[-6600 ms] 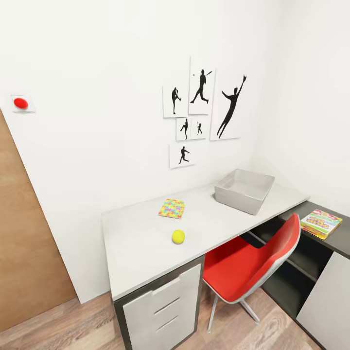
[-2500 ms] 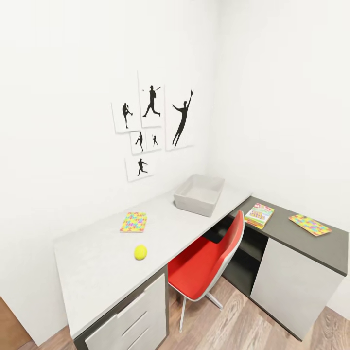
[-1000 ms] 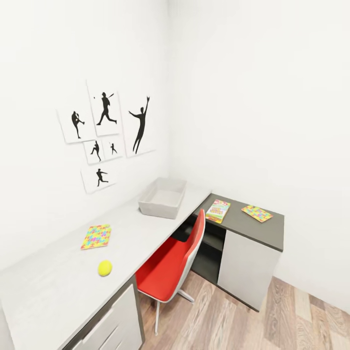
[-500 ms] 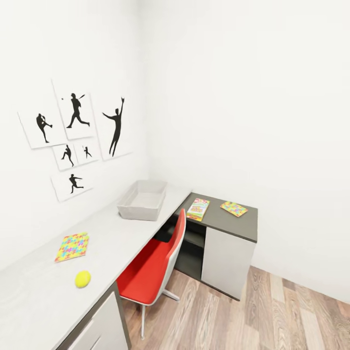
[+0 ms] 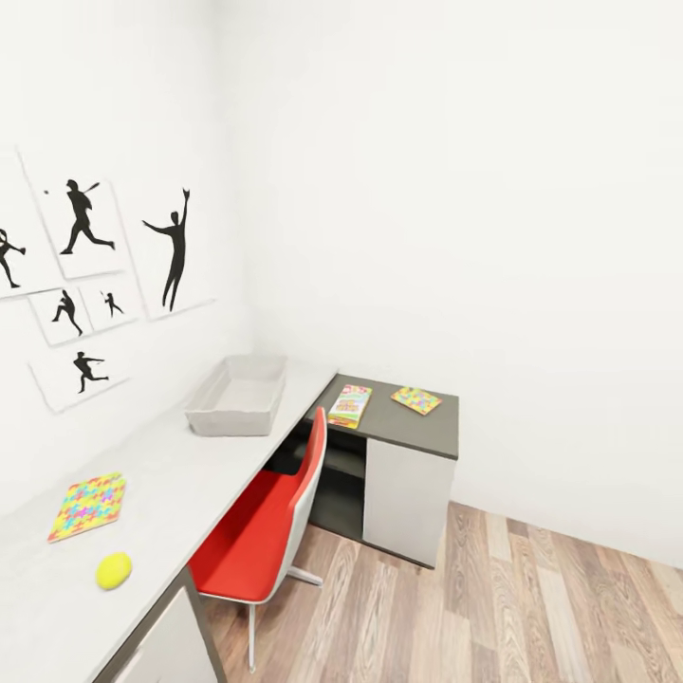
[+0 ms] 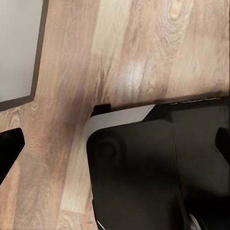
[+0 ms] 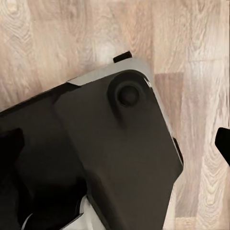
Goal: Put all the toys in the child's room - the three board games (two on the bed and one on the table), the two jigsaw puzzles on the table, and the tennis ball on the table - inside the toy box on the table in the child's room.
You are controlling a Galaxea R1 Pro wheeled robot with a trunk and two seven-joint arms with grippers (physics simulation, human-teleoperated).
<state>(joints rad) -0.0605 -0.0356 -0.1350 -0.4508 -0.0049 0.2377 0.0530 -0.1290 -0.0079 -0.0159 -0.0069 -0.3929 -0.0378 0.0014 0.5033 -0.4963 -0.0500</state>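
Observation:
The light-grey toy box [image 5: 237,396] stands empty on the table [image 5: 180,474] by the wall corner. A tennis ball [image 5: 114,570] lies near the desk's front edge, with one jigsaw puzzle [image 5: 88,506] just behind it. On the lower dark-grey wing [image 5: 441,422] lie a board game [image 5: 350,405] and a second jigsaw puzzle [image 5: 415,399]. The bed is out of view. In the left wrist view one dark fingertip [image 6: 8,151] shows at the picture's edge over the wood floor. In the right wrist view a fingertip [image 7: 223,143] also sits at the edge. Nothing is held.
A red chair [image 5: 270,531] is tucked against the desk between the drawers and the dark wing. Wood-plank floor [image 5: 531,607] stretches to the right of the wing. Both wrist views look down on my dark base [image 7: 110,158] and the floor.
The head view has swung to the right, so the desk and prints have slid left in the picture and more floor shows. The toys lie where they were.

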